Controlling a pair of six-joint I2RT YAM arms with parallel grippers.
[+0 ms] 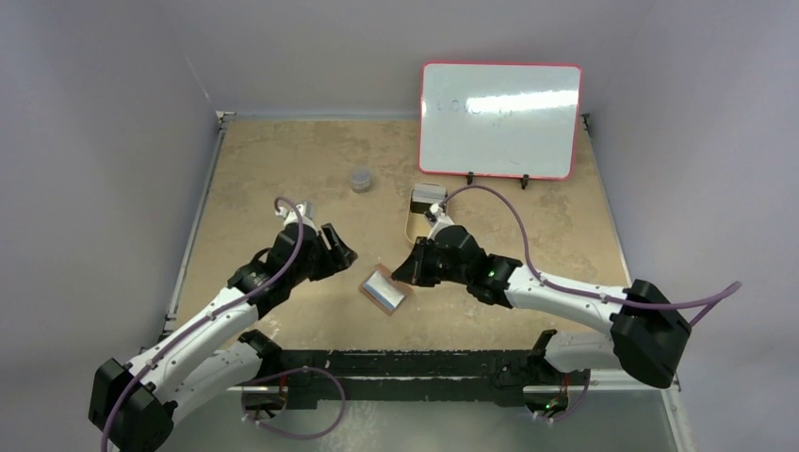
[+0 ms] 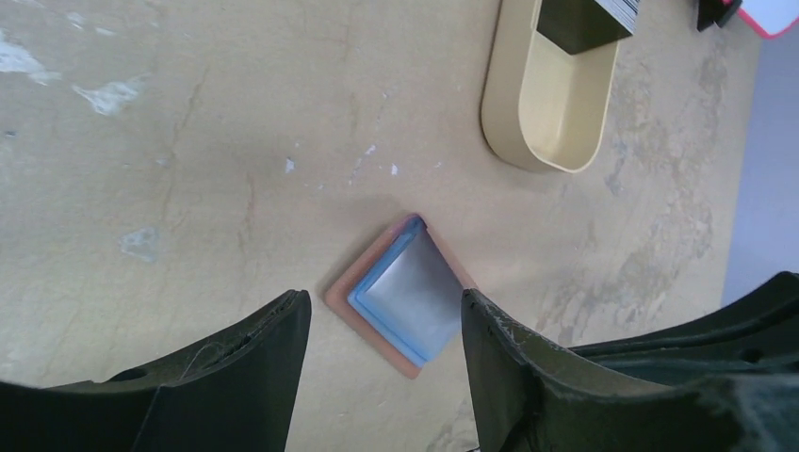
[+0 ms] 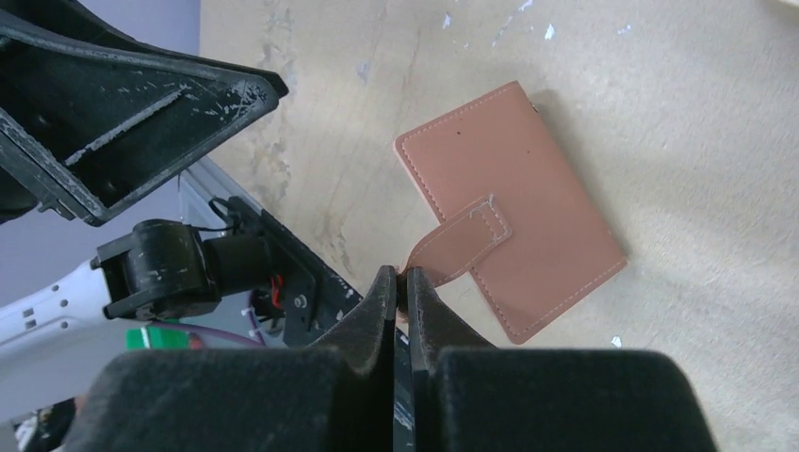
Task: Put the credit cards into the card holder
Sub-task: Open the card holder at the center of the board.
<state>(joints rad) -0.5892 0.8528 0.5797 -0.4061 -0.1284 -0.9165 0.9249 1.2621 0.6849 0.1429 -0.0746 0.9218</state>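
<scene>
The reddish-brown card holder point(image 1: 384, 289) lies at the table's middle, between both arms. My right gripper point(image 3: 400, 275) is shut on its strap tab point(image 3: 459, 243), with the holder's outer leather face point(image 3: 513, 202) turned toward that camera. In the left wrist view light blue-grey card point(image 2: 412, 299) sleeves lie inside the holder, whose reddish rim point(image 2: 350, 311) shows round them. My left gripper point(image 2: 384, 299) hovers open just above and short of the holder, with nothing between its fingers point(image 2: 254, 363). From above, the left gripper point(image 1: 344, 250) sits left of the holder and the right gripper point(image 1: 407, 268) at its right edge.
A tan oval tin point(image 1: 424, 215) stands behind the holder, and a dark block point(image 2: 579, 21) with thin pale edges on top sits at its far end. A red-framed whiteboard point(image 1: 499, 120) stands at the back. A small grey round pot point(image 1: 360, 179) is at back centre-left.
</scene>
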